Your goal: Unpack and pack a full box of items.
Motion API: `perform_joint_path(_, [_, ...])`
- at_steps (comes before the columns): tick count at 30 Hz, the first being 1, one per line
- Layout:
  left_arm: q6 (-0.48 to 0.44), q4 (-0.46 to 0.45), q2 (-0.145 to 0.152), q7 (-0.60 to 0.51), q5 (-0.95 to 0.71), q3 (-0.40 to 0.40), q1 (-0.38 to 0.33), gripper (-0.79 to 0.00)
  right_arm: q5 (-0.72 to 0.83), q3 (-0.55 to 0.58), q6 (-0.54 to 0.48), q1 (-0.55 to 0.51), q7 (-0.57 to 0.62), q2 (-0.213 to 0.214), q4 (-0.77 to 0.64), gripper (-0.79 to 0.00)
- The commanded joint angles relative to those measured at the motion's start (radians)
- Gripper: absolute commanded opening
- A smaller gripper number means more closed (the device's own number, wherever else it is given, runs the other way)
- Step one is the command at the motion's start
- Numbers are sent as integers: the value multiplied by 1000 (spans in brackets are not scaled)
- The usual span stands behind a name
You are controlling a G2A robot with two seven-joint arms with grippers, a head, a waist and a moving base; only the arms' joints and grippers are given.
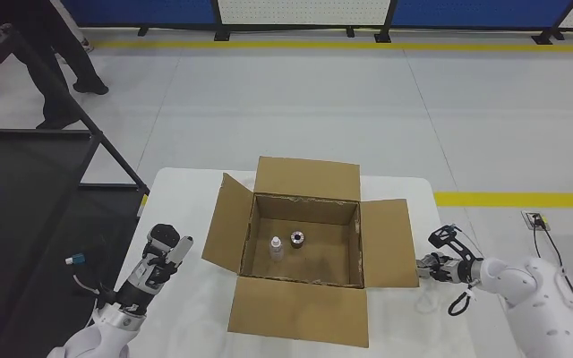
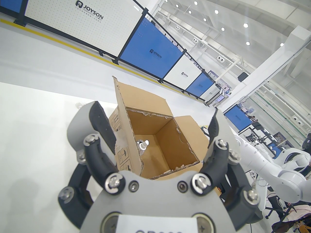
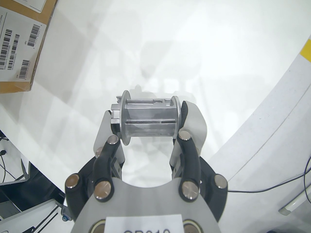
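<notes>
An open cardboard box (image 1: 303,208) stands mid-table with all flaps folded out. Inside it lie a small clear bottle (image 1: 276,246) and a dark round metal part (image 1: 296,237). My right gripper (image 3: 148,120) is beside the box's right flap (image 1: 390,243), low over the table, shut on a grey metal spool-like cylinder (image 3: 148,120) held end to end between its fingers. My left gripper (image 2: 155,122) stands open and empty at the table's left side, facing the box (image 2: 158,132); the bottle (image 2: 142,144) shows through the box's opening.
The white table (image 1: 179,192) has bare room left and right of the box. A black frame stand (image 1: 54,161) stands off the table's left edge. The table's right edge (image 3: 267,112) curves close to my right gripper, with cables beyond it.
</notes>
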Motion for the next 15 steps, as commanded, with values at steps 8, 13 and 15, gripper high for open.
perform_joint_path(8, [0, 0, 0, 0, 0, 0, 0, 0, 20, -10, 9, -5, 1, 10, -11, -246])
perform_joint_path(13, [0, 0, 0, 0, 0, 0, 0, 0, 31, -9, 13, -14, 0, 17, -28, -99])
perform_joint_path(15, [0, 0, 0, 0, 0, 0, 0, 0, 36, -10, 15, -17, 0, 20, -34, -68])
